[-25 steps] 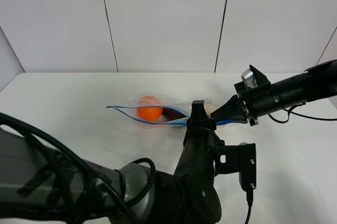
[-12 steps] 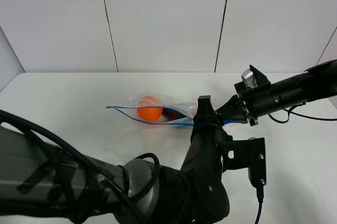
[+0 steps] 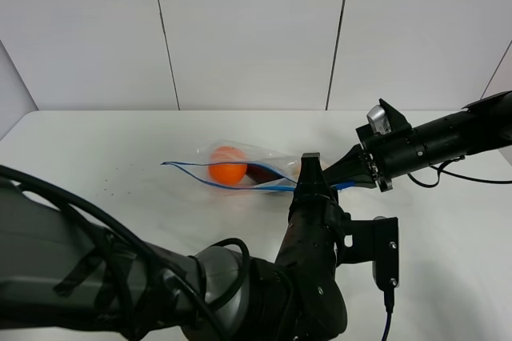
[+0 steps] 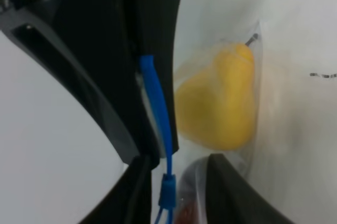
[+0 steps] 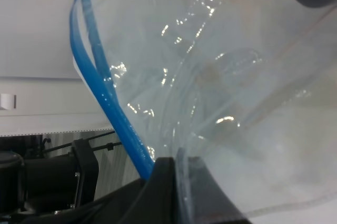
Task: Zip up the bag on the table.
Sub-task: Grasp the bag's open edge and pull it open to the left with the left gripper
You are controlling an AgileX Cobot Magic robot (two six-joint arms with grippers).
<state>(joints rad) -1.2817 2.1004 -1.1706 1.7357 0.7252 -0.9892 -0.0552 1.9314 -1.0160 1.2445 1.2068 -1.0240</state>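
Observation:
The clear bag (image 3: 240, 166) lies on the white table (image 3: 88, 157), with an orange (image 3: 228, 171) and a dark eggplant (image 3: 258, 172) seen through it. My right gripper (image 3: 350, 173) is shut on the bag's right end; in the right wrist view its finger (image 5: 164, 192) pinches the plastic beside the blue zipper strip (image 5: 105, 103). My left gripper (image 3: 309, 163) sits at the zipper just left of the right one. In the left wrist view my left gripper (image 4: 176, 195) is open, its fingers either side of the blue slider (image 4: 167, 192), with the yellow pear (image 4: 221, 103) behind.
My left arm's dark bulk (image 3: 240, 293) fills the front of the table and hides the bag's near right part. A cable (image 3: 460, 174) trails from the right arm over the table. White wall panels stand behind.
My left gripper shifted a little to the right along the zipper towards the right gripper, and its wrist turned. The bag and the right gripper have not moved.

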